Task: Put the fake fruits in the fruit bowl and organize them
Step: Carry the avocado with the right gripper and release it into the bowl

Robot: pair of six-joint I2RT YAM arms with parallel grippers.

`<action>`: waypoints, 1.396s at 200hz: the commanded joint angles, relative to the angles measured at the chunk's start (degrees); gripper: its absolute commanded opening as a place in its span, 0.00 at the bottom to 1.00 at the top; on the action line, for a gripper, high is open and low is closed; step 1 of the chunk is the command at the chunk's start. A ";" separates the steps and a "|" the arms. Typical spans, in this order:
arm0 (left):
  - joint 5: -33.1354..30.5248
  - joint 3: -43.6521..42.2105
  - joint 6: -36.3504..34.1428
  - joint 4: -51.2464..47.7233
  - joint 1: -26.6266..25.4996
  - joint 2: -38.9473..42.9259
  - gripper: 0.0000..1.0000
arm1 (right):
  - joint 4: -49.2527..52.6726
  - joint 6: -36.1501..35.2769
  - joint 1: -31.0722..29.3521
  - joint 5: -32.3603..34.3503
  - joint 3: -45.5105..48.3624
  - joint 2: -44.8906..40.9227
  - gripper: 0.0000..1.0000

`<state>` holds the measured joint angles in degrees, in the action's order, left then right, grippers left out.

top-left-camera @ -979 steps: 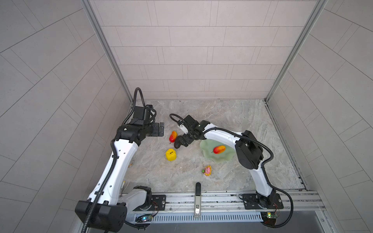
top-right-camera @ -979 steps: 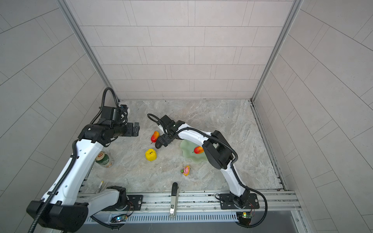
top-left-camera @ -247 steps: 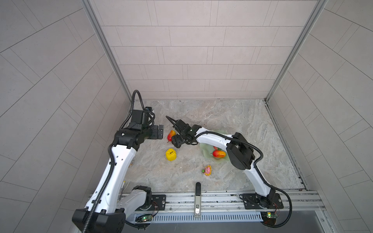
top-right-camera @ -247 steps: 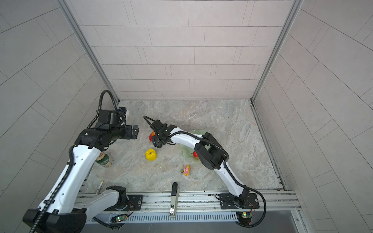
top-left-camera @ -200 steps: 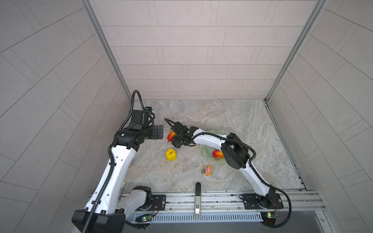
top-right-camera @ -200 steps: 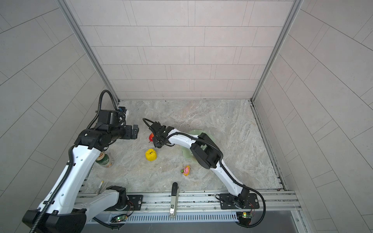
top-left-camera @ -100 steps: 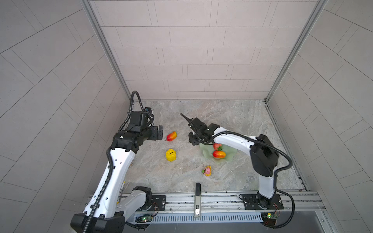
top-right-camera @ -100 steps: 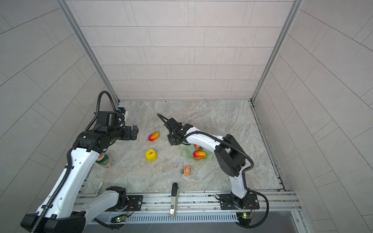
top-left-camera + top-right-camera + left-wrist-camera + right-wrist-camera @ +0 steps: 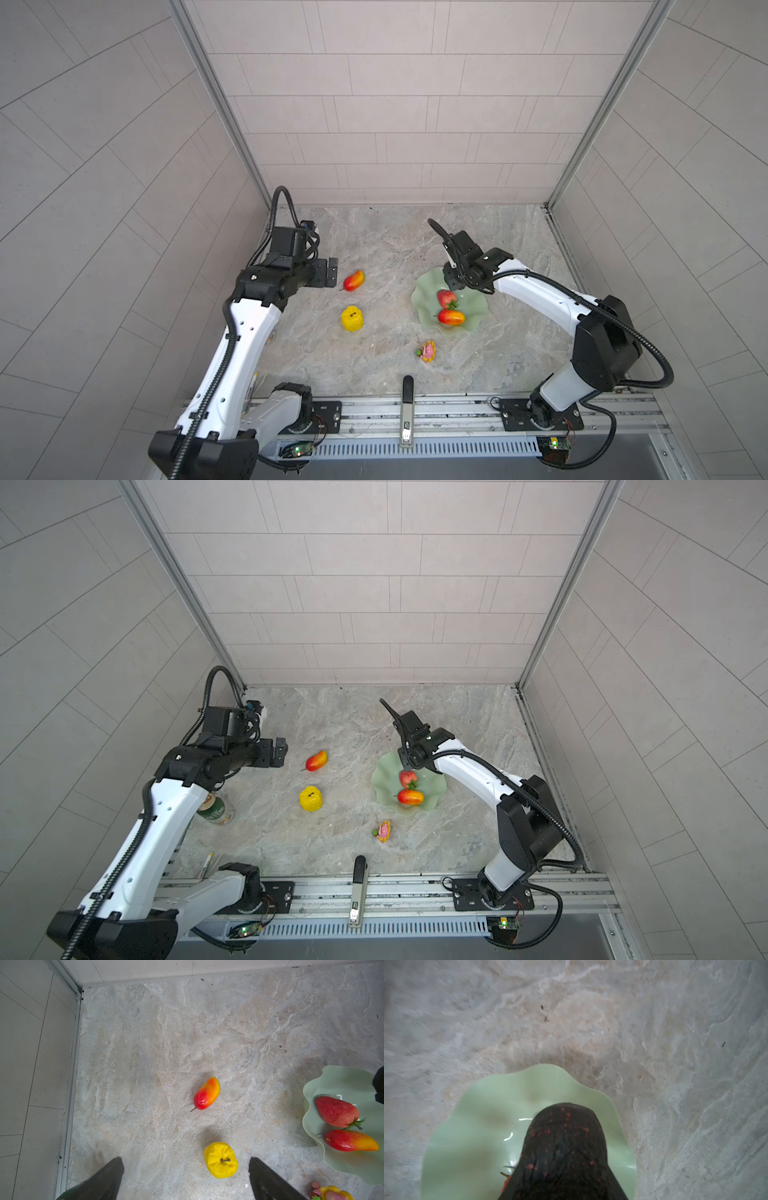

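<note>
The left claw hangs well above the desk with its fingers spread wide and nothing between them. Just past its tips, toward the middle, lies the loose mango. Its long axis runs on a slant across the claw's line of reach, stem end nearer the front. The yellow fruit sits a little nearer the front, stem up. Both are far closer to the left arm than to the right, so that arm looks best placed for either one, and the claw may need to turn to close across the mango's narrow width.

Right of centre is the bowl, holding the strawberry and, touching it on the front side, the bowl mango. The right claw hovers over the bowl's far rim, and it appears to be closed on the dark oval, which fills the right wrist view above the green dish. Letting go here would probably drop it just behind the strawberry.

The desk is mottled grey-beige stone, flat and matt. Pale tiled walls close it in on three sides.
</note>
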<state>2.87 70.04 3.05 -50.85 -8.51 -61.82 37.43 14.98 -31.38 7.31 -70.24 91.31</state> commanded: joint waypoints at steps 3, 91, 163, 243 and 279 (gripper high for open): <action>0.18 0.40 -0.32 0.04 0.16 0.56 1.00 | 2.94 -1.21 0.69 5.15 0.95 -0.25 0.00; 1.18 0.66 -0.72 -0.02 0.02 -0.32 1.00 | 2.15 0.03 2.01 5.02 7.02 0.86 0.16; 0.98 0.44 -0.69 -0.07 0.14 -0.02 1.00 | 3.79 -1.36 2.02 4.29 5.12 -1.62 0.63; 0.86 0.52 -0.76 -0.07 0.09 -0.06 1.00 | 2.65 -3.31 -0.25 -1.83 -0.51 -5.19 0.96; 1.34 0.59 -0.72 0.09 0.08 -0.49 1.00 | -6.22 -1.07 -6.25 -11.31 -8.26 2.88 1.00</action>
<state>3.70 70.04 2.92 -50.85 -8.51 -62.19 37.60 12.58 -33.65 3.22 -73.93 88.86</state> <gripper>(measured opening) 0.996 0.994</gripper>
